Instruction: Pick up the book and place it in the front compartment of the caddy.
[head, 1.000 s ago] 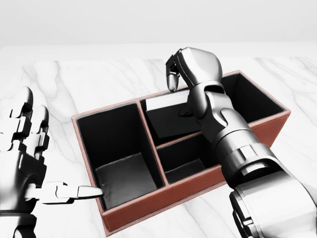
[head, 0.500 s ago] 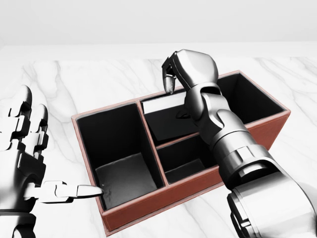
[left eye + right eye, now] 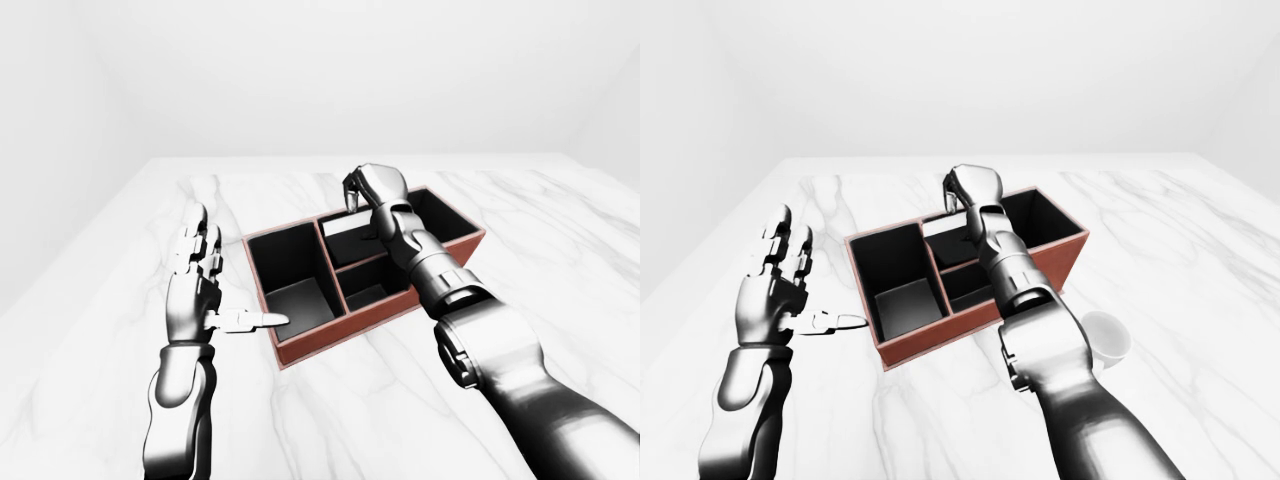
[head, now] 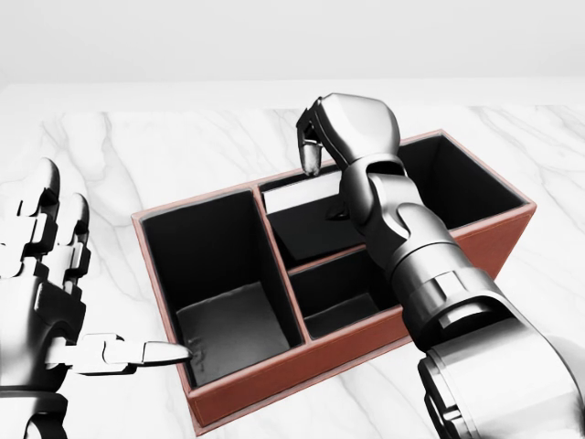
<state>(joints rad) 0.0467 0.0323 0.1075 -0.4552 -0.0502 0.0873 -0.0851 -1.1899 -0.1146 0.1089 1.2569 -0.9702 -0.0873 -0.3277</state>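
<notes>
Book (image 4: 306, 219) lies in caddy (image 4: 274, 384) compartment just below right hand (image 4: 352, 128), fingers curled, holding it; lift straight up clear of dividers; left hand (image 4: 41, 283) spread beside caddy.

The right arm (image 4: 411, 265) covers part of the caddy (image 4: 302, 366) and most of the book (image 4: 302, 197) lying in 1 compartment. A white cup (image 3: 1108, 338) is half hidden behind that arm in the right-eye view.
</notes>
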